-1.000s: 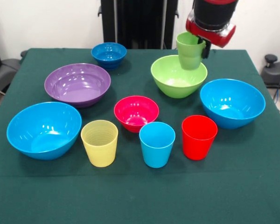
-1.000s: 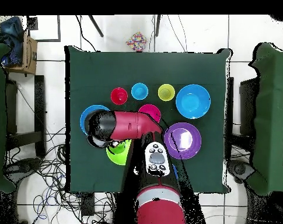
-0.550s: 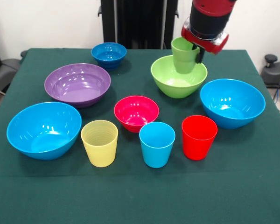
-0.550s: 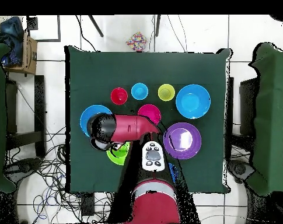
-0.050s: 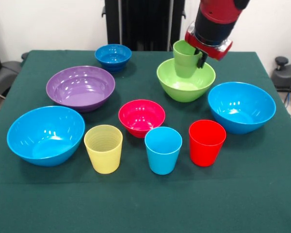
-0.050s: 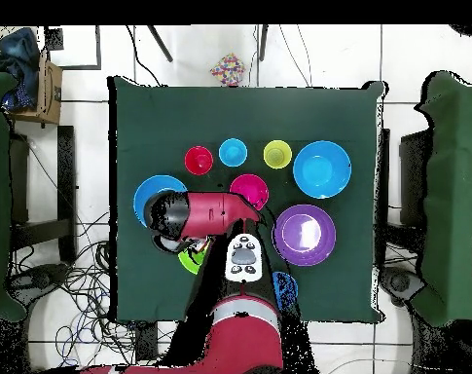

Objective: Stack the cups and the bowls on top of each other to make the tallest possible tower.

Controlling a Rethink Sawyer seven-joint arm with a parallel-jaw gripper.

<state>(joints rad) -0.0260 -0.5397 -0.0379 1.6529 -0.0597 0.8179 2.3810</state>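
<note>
The gripper (image 5: 198, 54) is pinching the green cup (image 5: 185, 59) by its rim, holding it upright right over the lime green bowl (image 5: 185, 82), while the other cups and bowls sit spread around the surface (image 5: 145, 204).

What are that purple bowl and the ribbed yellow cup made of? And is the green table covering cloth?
The purple bowl looks like glossy moulded plastic: bright highlights streak its inside. The yellow cup also seems to be plastic, but duller, with faint rings inside and little shine. The table covering looks like matte dark green cloth; it reflects nothing and drapes at the corners, though the weave cannot be made out.
</note>
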